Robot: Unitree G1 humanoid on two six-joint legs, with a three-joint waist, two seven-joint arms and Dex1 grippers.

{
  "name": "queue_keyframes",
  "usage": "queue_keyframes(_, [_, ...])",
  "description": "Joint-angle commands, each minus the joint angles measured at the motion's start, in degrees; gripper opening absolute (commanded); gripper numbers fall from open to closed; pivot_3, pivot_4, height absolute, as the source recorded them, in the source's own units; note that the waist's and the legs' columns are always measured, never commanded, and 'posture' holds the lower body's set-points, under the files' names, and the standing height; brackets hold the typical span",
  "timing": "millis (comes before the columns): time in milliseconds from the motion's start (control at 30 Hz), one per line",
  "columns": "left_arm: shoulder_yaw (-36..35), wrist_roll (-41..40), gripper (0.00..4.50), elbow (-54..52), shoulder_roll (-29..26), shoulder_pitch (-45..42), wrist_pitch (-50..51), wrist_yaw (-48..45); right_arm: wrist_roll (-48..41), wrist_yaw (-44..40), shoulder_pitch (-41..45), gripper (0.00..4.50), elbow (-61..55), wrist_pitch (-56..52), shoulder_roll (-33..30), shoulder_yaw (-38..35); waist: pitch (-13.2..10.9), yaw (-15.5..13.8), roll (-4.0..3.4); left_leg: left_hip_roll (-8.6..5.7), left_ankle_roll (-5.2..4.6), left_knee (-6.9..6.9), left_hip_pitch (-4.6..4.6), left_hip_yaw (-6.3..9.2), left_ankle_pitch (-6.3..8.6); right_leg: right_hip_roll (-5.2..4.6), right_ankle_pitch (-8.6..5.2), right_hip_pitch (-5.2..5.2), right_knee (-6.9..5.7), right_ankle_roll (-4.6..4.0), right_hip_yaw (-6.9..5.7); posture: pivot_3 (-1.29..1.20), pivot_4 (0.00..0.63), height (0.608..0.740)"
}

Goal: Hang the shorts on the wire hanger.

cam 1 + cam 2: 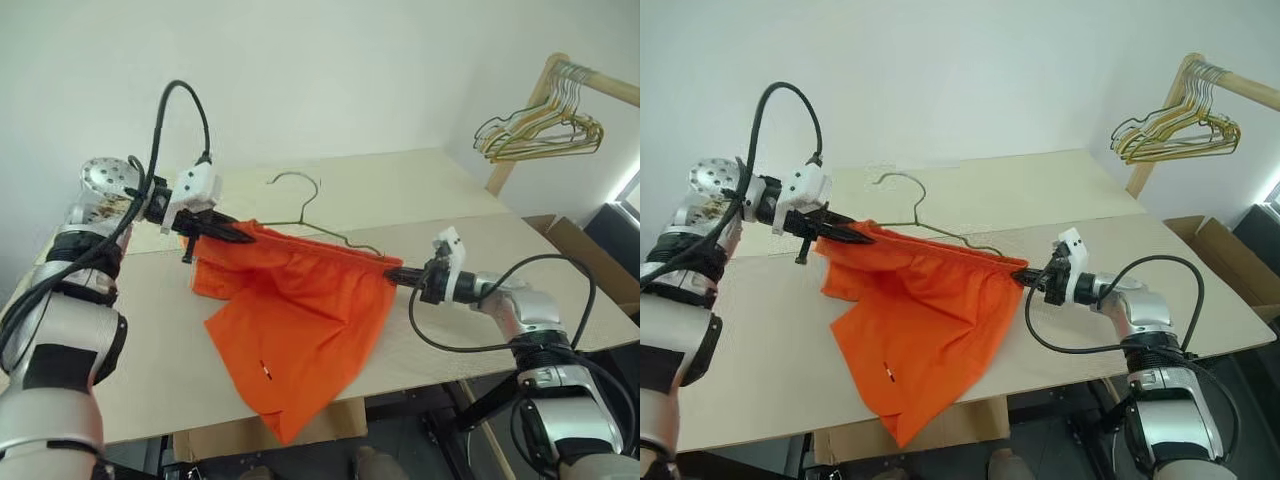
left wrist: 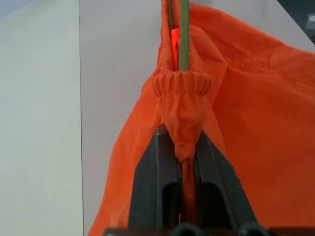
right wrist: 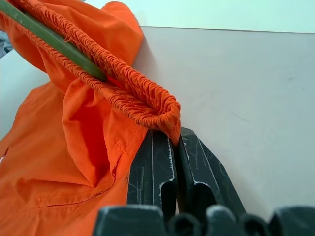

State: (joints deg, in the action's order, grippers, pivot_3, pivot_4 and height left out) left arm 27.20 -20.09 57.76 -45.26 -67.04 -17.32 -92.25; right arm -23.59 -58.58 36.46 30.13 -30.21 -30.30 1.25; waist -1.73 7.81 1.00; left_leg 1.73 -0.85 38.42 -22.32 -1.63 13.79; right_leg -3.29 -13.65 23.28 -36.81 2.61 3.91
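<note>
Because the shorts (image 1: pixel 300 320) are soft and droop, we pinch their waistband ends in both left gripper (image 1: pixel 235 236) and right gripper (image 1: pixel 398 276), around the wire hanger (image 1: pixel 310 215).

One pair of orange shorts (image 1: pixel 300 320) is hanging between two grippers, the left gripper (image 1: pixel 238 235) and the right gripper (image 1: pixel 392 274). One wire hanger (image 1: pixel 305 205) is showing above it. Several more hangers (image 1: pixel 540 130), too bunched to count, are hanging on one wooden rack (image 1: pixel 545 85). One tabletop (image 1: pixel 440 200) is lying under everything.
</note>
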Motion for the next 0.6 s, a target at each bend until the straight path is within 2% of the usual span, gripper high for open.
queue_keyframes(33, [-0.39, 0.61, 0.00, 1.91, -4.37, -1.13, -2.47, -0.25, 3.27, 0.61, 0.57, 0.03, 3.12, 2.28, -4.15, -1.78, 0.00, -0.51, 0.00, 0.00, 0.00, 0.00, 0.00, -0.03, 0.00, 0.00, 0.00, 0.00, 0.00, 0.00, 0.00, -0.03, 0.000, 0.740])
queue_keyframes(367, [-4.62, 12.85, 0.00, 8.90, -1.15, -2.75, -10.44, 2.69, 8.72, -5.67, 2.84, 0.03, -7.67, 9.54, -10.88, 3.35, -0.01, -1.49, -0.02, -0.01, 0.00, 0.01, -0.07, -0.23, 0.00, 0.00, -0.01, 0.09, 0.03, -0.01, 0.00, -0.04, 0.000, 0.740])
queue_keyframes(600, [-10.93, 13.71, 0.00, 9.33, 2.61, -1.84, -10.77, 3.64, 13.06, -7.53, 9.70, 0.03, -14.34, 11.30, -12.21, 7.56, -0.01, -1.68, -0.02, 0.01, 0.00, 0.01, -0.14, -0.28, 0.00, 0.00, -0.01, 0.22, -0.03, -0.03, 0.01, -0.05, 0.000, 0.740])
